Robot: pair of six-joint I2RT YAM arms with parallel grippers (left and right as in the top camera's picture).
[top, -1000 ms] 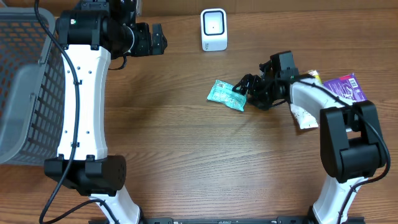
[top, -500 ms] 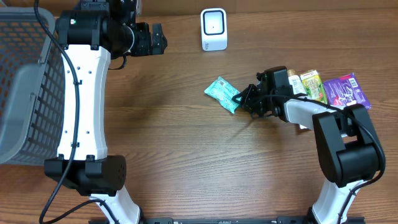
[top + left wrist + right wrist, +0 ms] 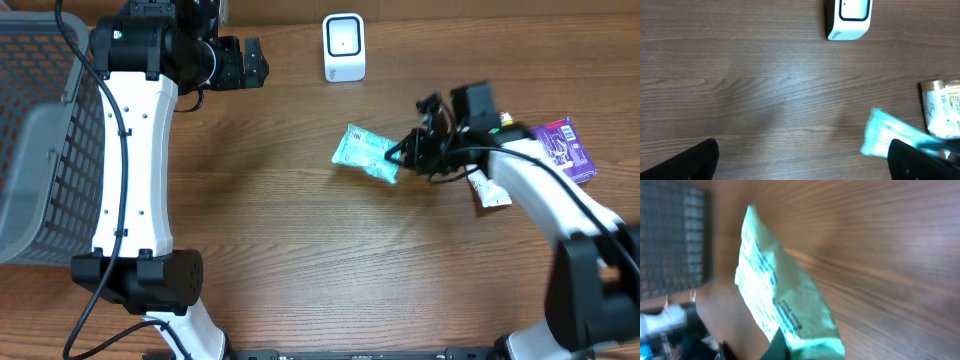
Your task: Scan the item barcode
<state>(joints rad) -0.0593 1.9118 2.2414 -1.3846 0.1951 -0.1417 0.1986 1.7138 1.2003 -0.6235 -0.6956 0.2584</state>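
The item is a teal snack packet (image 3: 365,153), right of the table's centre, with my right gripper (image 3: 402,155) shut on its right end. In the right wrist view the packet (image 3: 782,300) fills the middle, tilted, and its lower end is pinched in my right gripper (image 3: 790,351). A white barcode scanner (image 3: 344,47) stands upright at the back of the table. My left gripper (image 3: 255,65) hangs open and empty at the back left. The left wrist view shows the scanner (image 3: 849,17) at the top and the packet (image 3: 885,136) beside the right finger (image 3: 922,160).
A grey mesh basket (image 3: 40,130) takes up the left edge. More packets lie at the right: a purple one (image 3: 562,148), a white one (image 3: 490,190), and a green and yellow one (image 3: 942,107). My left arm's white links stand over the left half.
My right gripper has shut on the teal packet's right end and has lifted. The packet has shifted slightly. The left arm has not moved.
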